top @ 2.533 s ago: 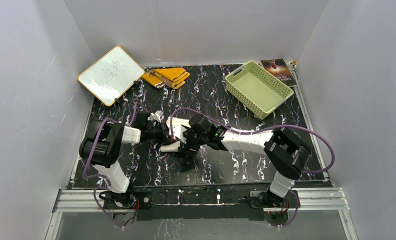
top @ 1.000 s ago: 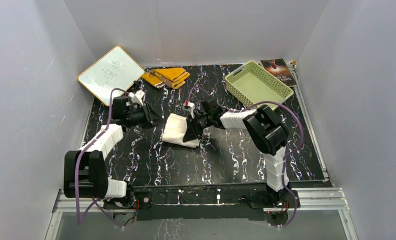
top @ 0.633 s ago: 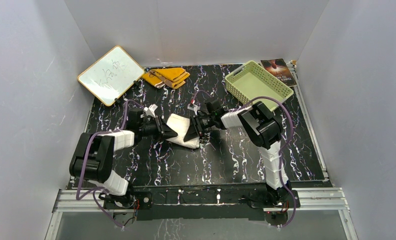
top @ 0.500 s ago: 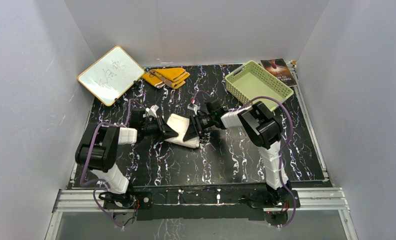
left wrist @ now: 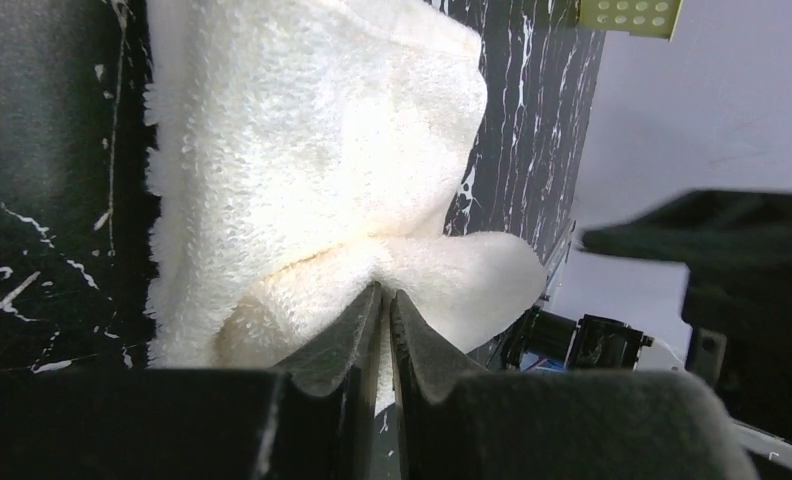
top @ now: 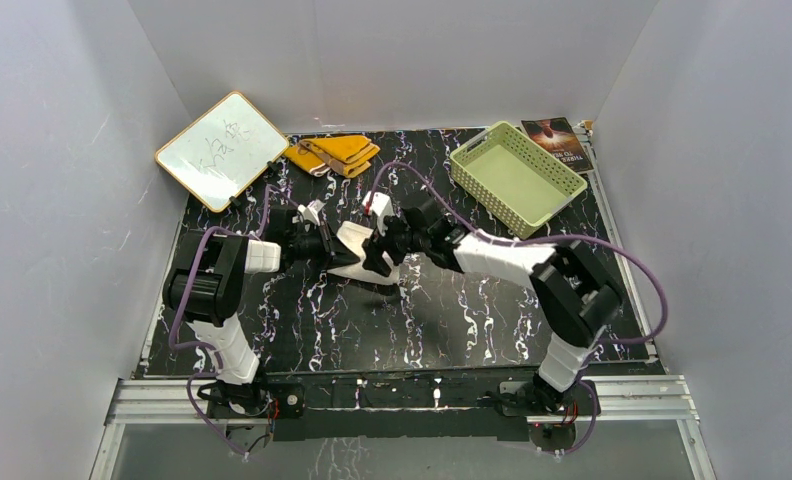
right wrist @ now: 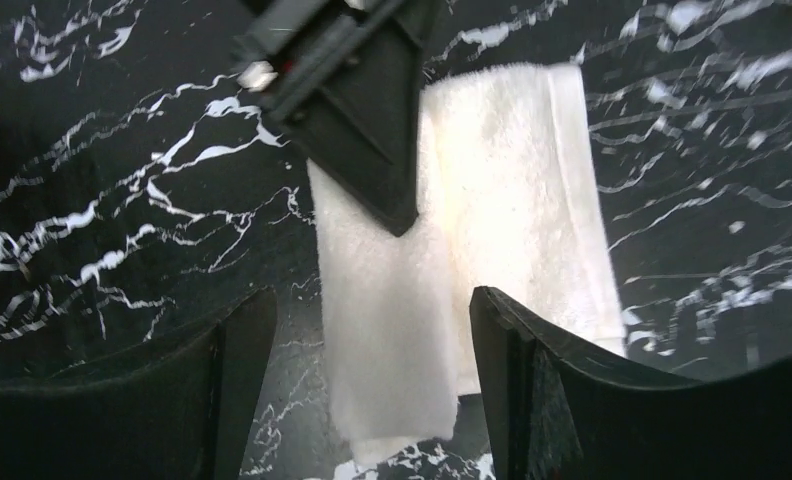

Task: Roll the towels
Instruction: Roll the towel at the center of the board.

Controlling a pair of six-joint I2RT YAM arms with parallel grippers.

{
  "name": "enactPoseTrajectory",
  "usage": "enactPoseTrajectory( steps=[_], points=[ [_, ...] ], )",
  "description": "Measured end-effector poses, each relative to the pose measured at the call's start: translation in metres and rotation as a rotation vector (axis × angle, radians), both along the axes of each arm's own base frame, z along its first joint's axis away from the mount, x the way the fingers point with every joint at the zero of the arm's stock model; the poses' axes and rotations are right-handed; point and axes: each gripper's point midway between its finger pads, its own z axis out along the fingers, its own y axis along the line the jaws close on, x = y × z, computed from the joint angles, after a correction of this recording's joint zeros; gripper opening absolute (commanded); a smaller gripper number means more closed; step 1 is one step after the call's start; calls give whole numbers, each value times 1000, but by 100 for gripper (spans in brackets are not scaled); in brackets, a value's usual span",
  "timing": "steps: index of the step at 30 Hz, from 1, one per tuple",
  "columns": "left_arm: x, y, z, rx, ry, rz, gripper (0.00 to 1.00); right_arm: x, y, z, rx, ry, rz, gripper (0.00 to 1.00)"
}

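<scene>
The left gripper [left wrist: 385, 300] has come in from the left and closed on the cream towel [top: 353, 241], while the right gripper [right wrist: 372, 300] has let go. Its jaws now stand wide apart above the cloth, holding nothing. The towel lies mid-table between the two grippers, and its long axis seems to run roughly along the line joining them. The orange towel [top: 334, 152] lies folded at the back. The left fingers pinch only a thin fold of edge, so the cloth could slip free or bunch, skewing the roll. The grippers are close enough to collide.
</scene>
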Motion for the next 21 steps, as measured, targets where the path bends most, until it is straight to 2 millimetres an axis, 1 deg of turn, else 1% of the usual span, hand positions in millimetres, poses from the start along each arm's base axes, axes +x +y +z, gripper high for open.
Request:
enactPoseTrajectory(
  steps=[3, 6, 10, 14, 16, 19, 21],
  points=[
    [0, -1, 0, 11, -4, -12, 10, -11, -2, 16, -12, -182, 59, 68],
    [0, -2, 0, 18, -6, -21, 10, -22, 4, 15, -47, -288, 143, 67],
    [0, -2, 0, 25, -5, -27, 10, -33, 12, 2, -110, -364, 228, 66],
    [0, -1, 0, 32, -3, -31, 10, -39, 14, -15, -174, -401, 272, 64],
    [0, -1, 0, 35, -1, -33, 10, -39, 15, -26, -205, -411, 289, 63],
    [1, -1, 0, 44, 3, -37, 11, -37, 10, -48, -267, -410, 300, 61],
    [1, 0, 0, 50, 6, -40, 11, -34, 8, -57, -293, -413, 298, 56]
  ],
)
